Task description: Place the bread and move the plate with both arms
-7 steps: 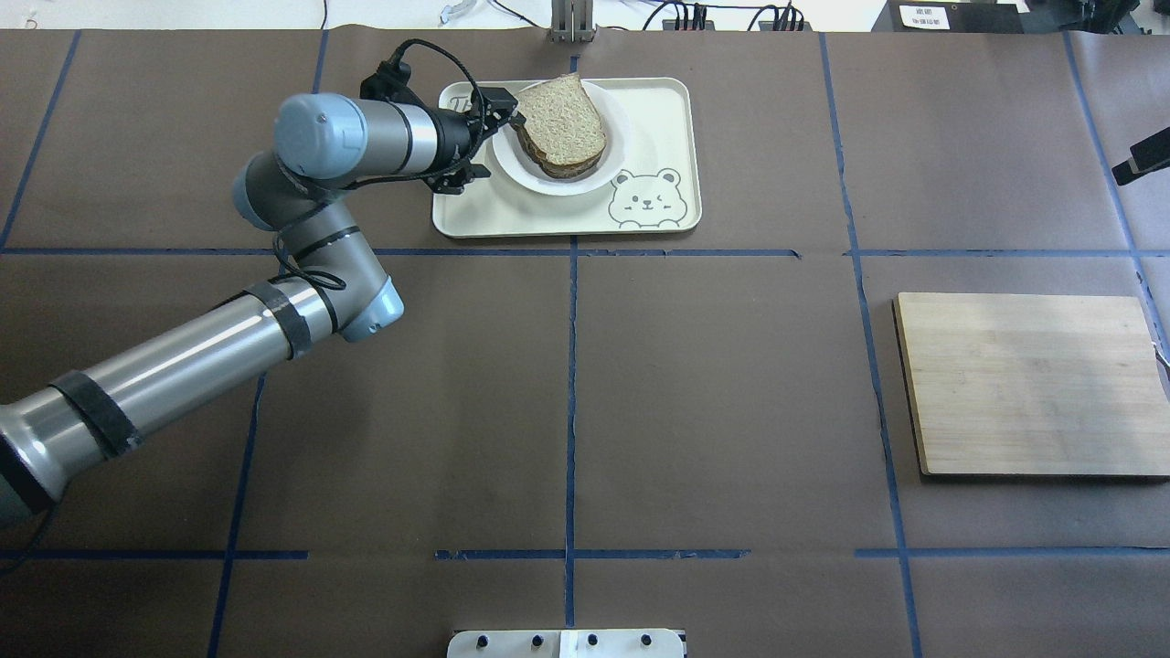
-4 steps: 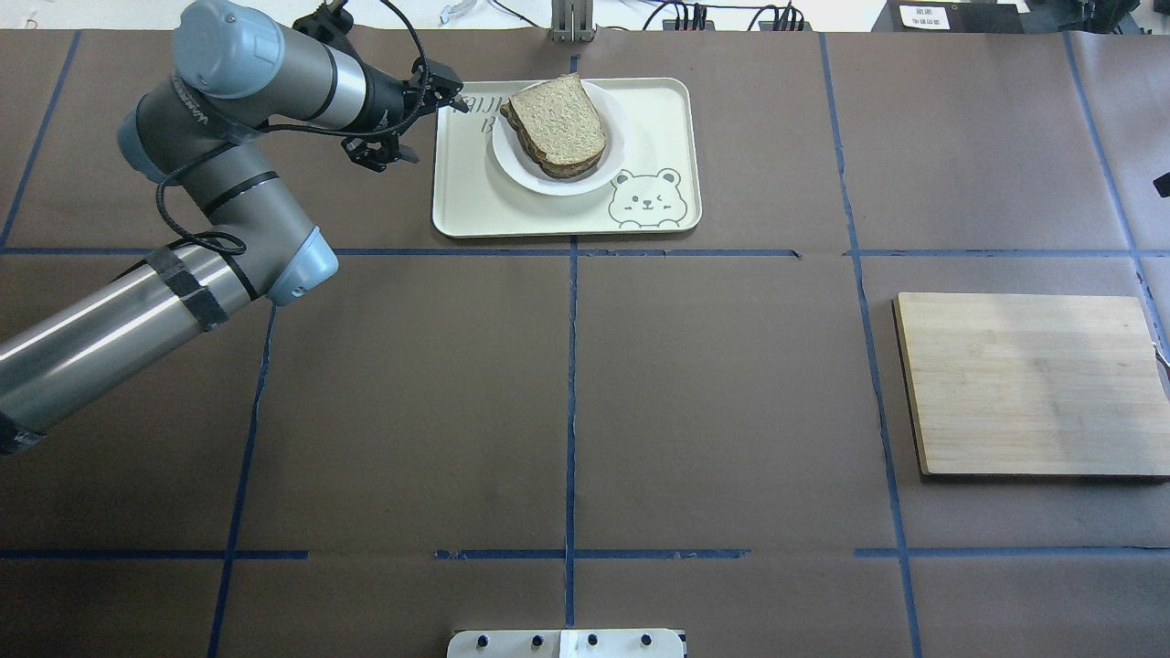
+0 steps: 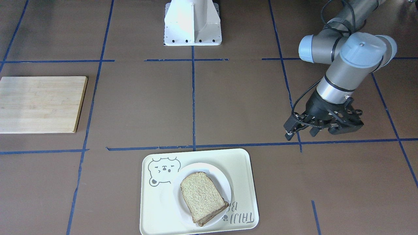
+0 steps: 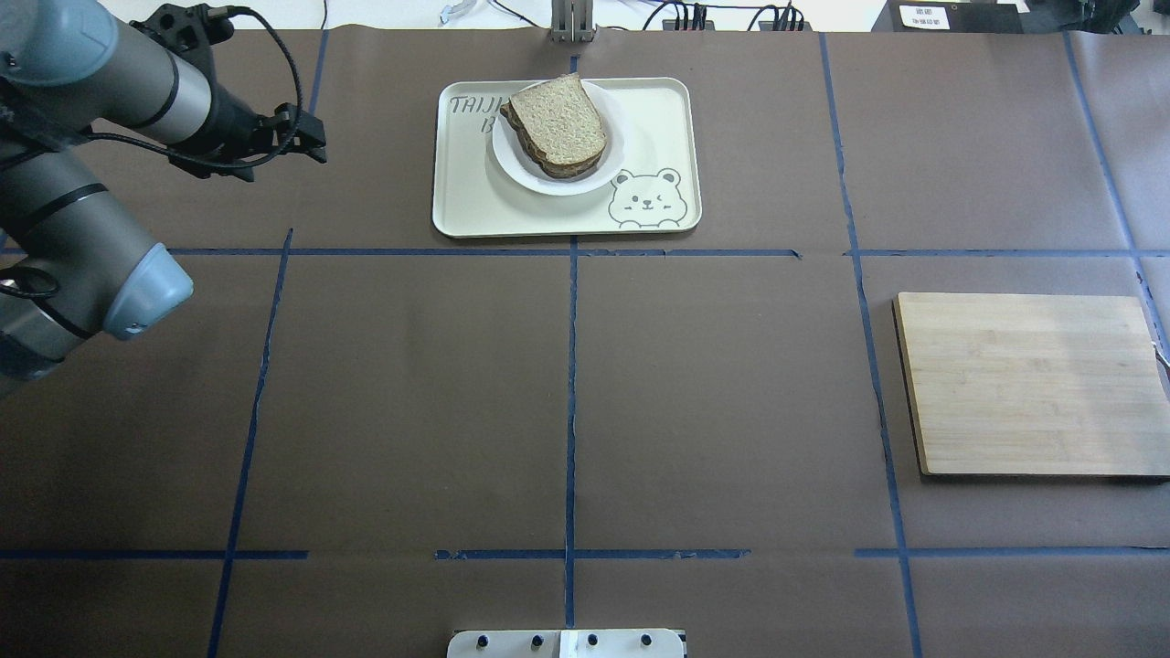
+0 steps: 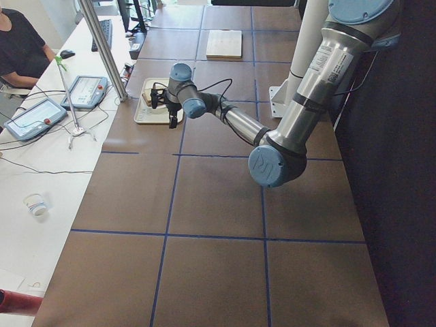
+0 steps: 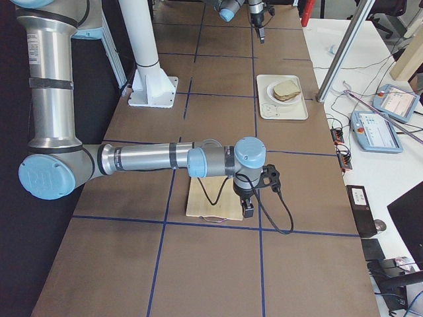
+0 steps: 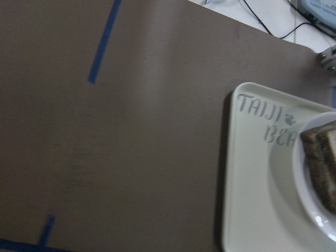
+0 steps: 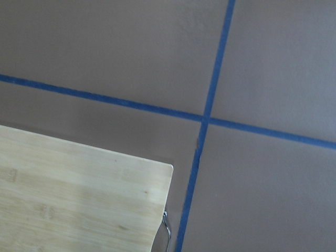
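The bread point(image 4: 559, 119) is a brown slice lying on top of another slice on the white plate point(image 4: 567, 185). The plate sits on the cream bear tray point(image 4: 658, 128) at the table's far middle. They also show in the front view: bread point(image 3: 200, 194), plate point(image 3: 218, 176), tray point(image 3: 156, 209). My left gripper point(image 4: 315, 137) is open and empty over bare table, well left of the tray; it also shows in the front view point(image 3: 300, 133). The left wrist view shows the tray's corner point(image 7: 252, 199) and the bread's crust point(image 7: 323, 157). My right gripper point(image 6: 246, 208) hangs by the cutting board's edge; it is open and empty.
A bamboo cutting board point(image 4: 1028, 384) lies at the right side of the table, also in the front view point(image 3: 39, 104) and right wrist view point(image 8: 68, 194). The white pedestal point(image 3: 192, 23) stands at the robot's edge. Blue tape lines cross the brown table cover.
My left gripper has drawn back from the plate's left edge, far to the left. The bread stays on the plate. The right gripper's tip has left the overhead view.
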